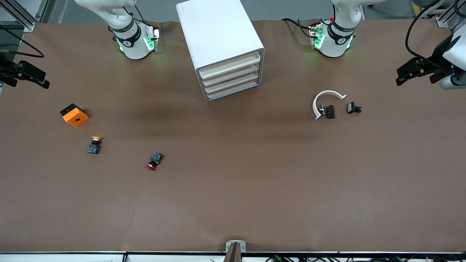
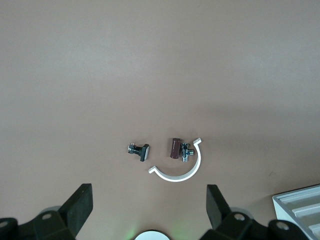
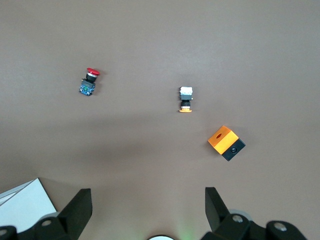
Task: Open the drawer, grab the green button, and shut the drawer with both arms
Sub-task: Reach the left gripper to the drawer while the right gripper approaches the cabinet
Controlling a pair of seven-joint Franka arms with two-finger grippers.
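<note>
The white cabinet [image 1: 222,40] stands between the two arm bases, and its four cream drawers [image 1: 233,74] are all pushed in. The button with the green cap is out of view. My left gripper [image 1: 405,75] hangs open over the left arm's end of the table; in its wrist view the gripper [image 2: 148,196] holds nothing and a cabinet corner [image 2: 300,205] shows. Over the right arm's end of the table my right gripper [image 1: 40,80] is open too. In the right wrist view that gripper [image 3: 147,197] is empty.
A white C-shaped clip [image 1: 326,100], a brown part [image 1: 329,111] and a small black part [image 1: 354,108] lie toward the left arm's end. An orange box [image 1: 74,115], a yellow-capped button [image 1: 94,144] and a red-capped button [image 1: 154,161] lie toward the right arm's end.
</note>
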